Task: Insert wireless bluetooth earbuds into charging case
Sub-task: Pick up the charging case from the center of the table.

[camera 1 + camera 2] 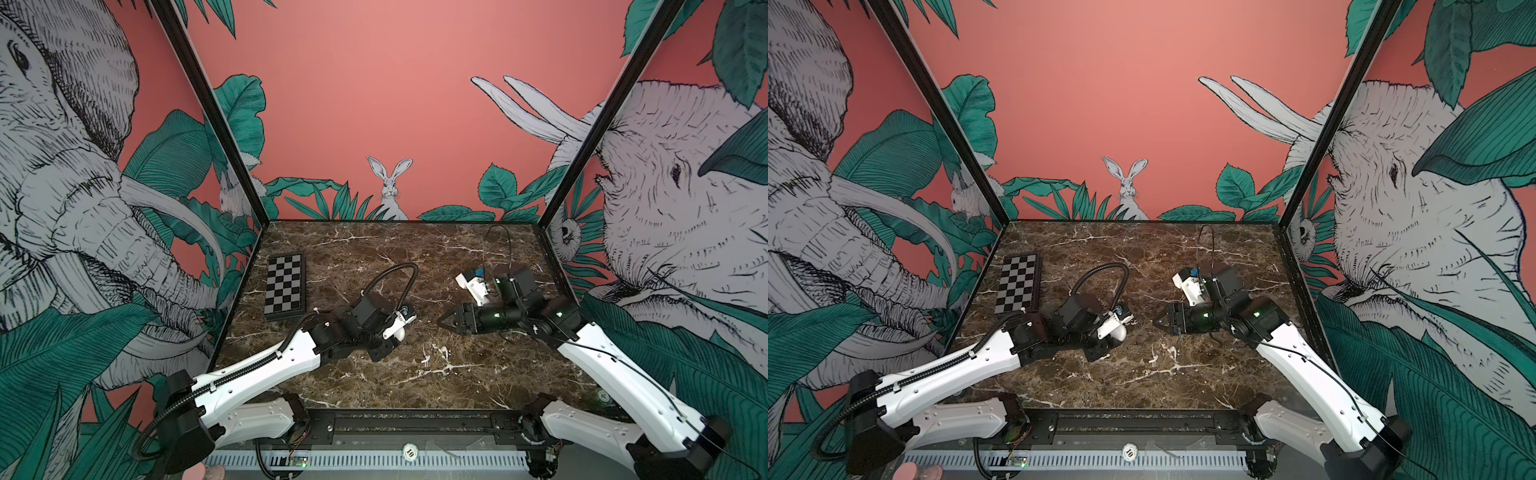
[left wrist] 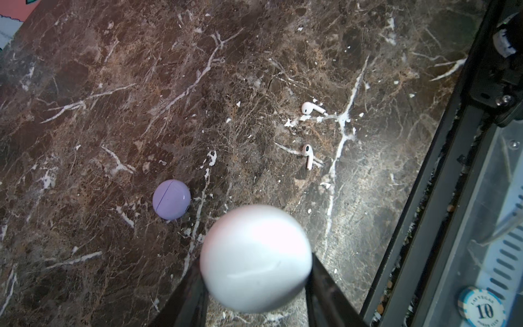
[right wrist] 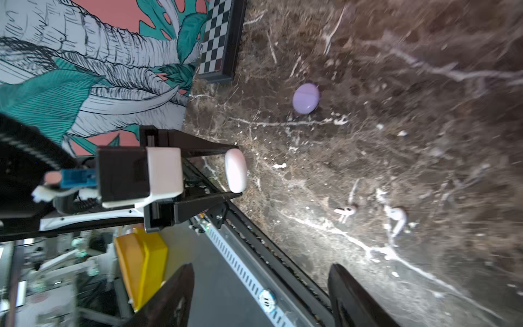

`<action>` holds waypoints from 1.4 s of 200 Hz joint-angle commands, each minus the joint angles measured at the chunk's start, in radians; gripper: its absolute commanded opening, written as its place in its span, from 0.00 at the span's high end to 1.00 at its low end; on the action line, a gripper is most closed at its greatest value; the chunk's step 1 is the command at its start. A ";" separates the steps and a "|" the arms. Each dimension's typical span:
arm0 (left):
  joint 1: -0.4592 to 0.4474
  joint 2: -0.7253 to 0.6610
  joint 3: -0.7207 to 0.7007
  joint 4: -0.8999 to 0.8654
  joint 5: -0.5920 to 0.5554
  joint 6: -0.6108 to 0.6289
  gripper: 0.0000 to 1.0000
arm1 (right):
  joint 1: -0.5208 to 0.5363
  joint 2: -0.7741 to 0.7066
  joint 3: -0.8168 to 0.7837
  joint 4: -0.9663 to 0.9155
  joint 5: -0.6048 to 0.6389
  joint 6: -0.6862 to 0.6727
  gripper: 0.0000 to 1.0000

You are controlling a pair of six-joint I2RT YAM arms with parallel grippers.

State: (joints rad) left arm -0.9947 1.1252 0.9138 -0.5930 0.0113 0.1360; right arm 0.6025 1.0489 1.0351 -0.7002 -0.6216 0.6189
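1. White charging case (image 2: 254, 257), one: clamped between the fingers of the left gripper (image 3: 235, 171).
2. Lilac charging case (image 2: 171, 199), one: closed, laid on the marble table (image 2: 113, 113).
3. White earbuds (image 2: 310, 108) (image 2: 308, 154), two: laid near each other on the table, outside both cases.
4. Right gripper (image 3: 261, 267), one: jaws parted, nothing held.

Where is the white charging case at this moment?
In the left wrist view, the white charging case is clamped in the left gripper, with the closed lilac case nearest on the marble table.
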 commanded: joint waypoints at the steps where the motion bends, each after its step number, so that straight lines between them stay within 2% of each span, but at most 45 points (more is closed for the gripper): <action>1: -0.007 -0.022 -0.023 0.056 -0.001 0.030 1.00 | 0.023 0.021 -0.053 0.235 -0.113 0.099 0.39; 43: -0.030 -0.098 -0.113 0.185 -0.018 0.056 1.00 | 0.075 0.106 -0.123 0.385 -0.088 0.170 0.40; 70: -0.071 -0.157 -0.175 0.247 -0.018 0.130 1.00 | 0.100 0.147 -0.126 0.455 -0.109 0.187 0.40; 97: -0.088 -0.177 -0.196 0.256 -0.038 0.168 1.00 | 0.126 0.208 -0.091 0.431 -0.128 0.165 0.47; 190: -0.090 -0.178 -0.197 0.217 -0.028 0.232 1.00 | 0.181 0.225 -0.118 0.411 -0.178 0.122 0.53; 202: -0.090 -0.180 -0.201 0.221 -0.021 0.236 1.00 | 0.184 0.239 -0.119 0.410 -0.193 0.122 0.57; 256: -0.090 -0.166 -0.204 0.199 -0.018 0.251 1.00 | 0.209 0.251 -0.105 0.409 -0.199 0.123 0.60; 280: -0.090 -0.166 -0.204 0.200 -0.017 0.254 1.00 | 0.216 0.273 -0.097 0.394 -0.196 0.115 0.65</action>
State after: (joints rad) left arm -1.0813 0.9623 0.7212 -0.3759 -0.0170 0.3649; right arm 0.8055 1.3041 0.9260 -0.3058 -0.8043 0.7525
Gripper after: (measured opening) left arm 0.498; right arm 0.372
